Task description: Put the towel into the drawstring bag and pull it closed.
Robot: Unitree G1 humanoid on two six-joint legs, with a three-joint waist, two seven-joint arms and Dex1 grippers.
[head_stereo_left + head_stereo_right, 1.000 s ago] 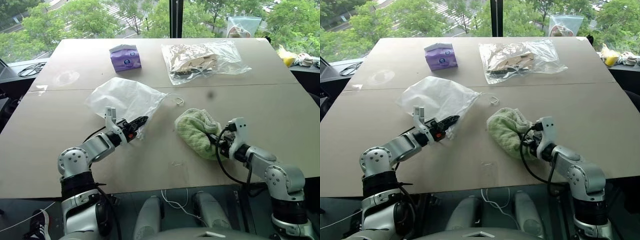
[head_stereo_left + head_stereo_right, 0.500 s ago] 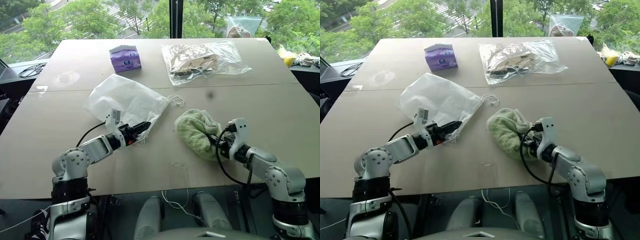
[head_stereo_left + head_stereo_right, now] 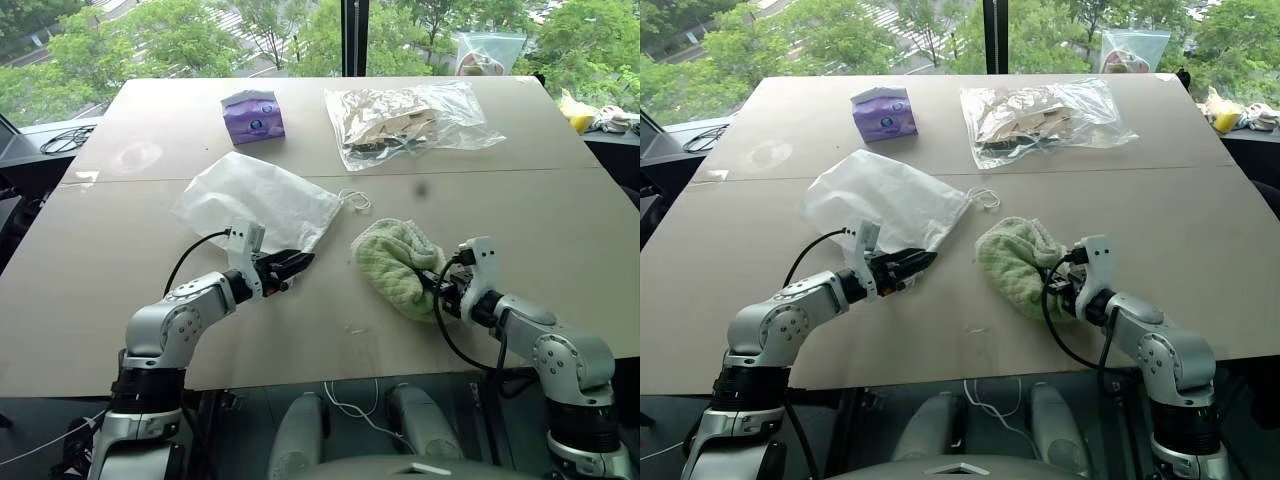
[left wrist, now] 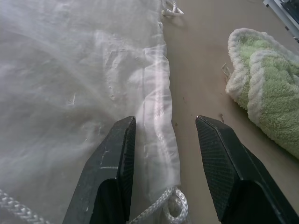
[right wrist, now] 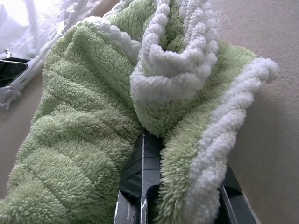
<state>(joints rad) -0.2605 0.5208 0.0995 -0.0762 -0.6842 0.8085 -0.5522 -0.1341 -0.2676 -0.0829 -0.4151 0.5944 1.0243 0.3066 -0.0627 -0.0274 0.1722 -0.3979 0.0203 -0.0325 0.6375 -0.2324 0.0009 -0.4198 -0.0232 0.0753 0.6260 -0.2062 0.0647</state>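
Left pincer (image 3: 300,262) lies low over the counter (image 3: 300,330) at the hemmed mouth edge of the drawstring bag (image 3: 258,198), its two black fingers (image 4: 108,172) spread apart; the left wrist view shows what the head views cannot, namely that the gathered white hem runs up between the fingers without being pinched and that a loop of white cord (image 4: 170,209) lies on the counter just at their base. That view also catches the towel (image 4: 266,88) off to one side, apart from the bag. From the head views the bag lies flat on the near-left part of the counter, with its knotted cord end (image 3: 354,200) trailing toward the middle. The towel sits bunched just beside the bag's mouth, on the robot's right, and the right pincer (image 3: 437,288) is at its near edge. The right wrist view makes plain that this pincer is clamped on a fold of the green terry, the pale edging draped over its fingers (image 5: 142,172). Farther back stand a purple tissue pack (image 3: 251,115) and a clear plastic bag (image 3: 408,120) with brown contents.
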